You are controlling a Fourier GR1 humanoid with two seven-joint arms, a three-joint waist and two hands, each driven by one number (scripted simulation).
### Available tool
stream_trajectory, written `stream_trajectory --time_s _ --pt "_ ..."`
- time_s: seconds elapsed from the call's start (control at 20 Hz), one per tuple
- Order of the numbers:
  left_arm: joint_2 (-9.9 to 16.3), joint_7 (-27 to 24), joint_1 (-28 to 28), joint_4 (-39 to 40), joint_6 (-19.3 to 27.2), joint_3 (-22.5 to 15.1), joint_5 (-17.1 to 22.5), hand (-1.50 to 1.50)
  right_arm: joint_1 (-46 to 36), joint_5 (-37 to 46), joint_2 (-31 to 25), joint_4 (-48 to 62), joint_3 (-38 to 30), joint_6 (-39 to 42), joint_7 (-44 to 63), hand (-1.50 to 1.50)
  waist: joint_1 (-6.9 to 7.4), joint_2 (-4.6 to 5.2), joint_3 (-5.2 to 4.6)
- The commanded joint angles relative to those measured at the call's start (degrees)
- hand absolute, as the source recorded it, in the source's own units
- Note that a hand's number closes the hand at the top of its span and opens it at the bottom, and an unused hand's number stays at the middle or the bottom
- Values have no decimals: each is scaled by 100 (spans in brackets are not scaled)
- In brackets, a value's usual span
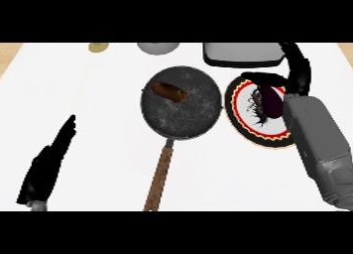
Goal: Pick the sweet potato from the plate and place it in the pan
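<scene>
Now one sweet potato [169,92] lies in one pan [190,116].

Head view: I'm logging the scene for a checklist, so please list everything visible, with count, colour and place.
pan: one, dark speckled with a brown handle, centre of the counter.
sweet potato: one, brown, inside the pan, upper left part.
plate: one, white with red, yellow and black rim, right of the pan.
grey object: one, far edge, above the plate.
pale round object: one, far edge.
small yellowish object: one, far left.
counter: one, white.
left robot hand: black, open, lower left.
right robot hand: black, over the plate.
</scene>
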Motion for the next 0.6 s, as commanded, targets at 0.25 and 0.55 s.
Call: stream_trajectory --time_s 0.25,0.55 --pt "-60 -367 319 127 -104 132 -140 0 1379 -265 -793 -1594 167 1032 515 -150 -95 -36 -6" --pt "-9 258 46 -405 -300 334 -25 0 1686 -682 -1479 -1801 -122 1967 385 -150 -25 -11 0"
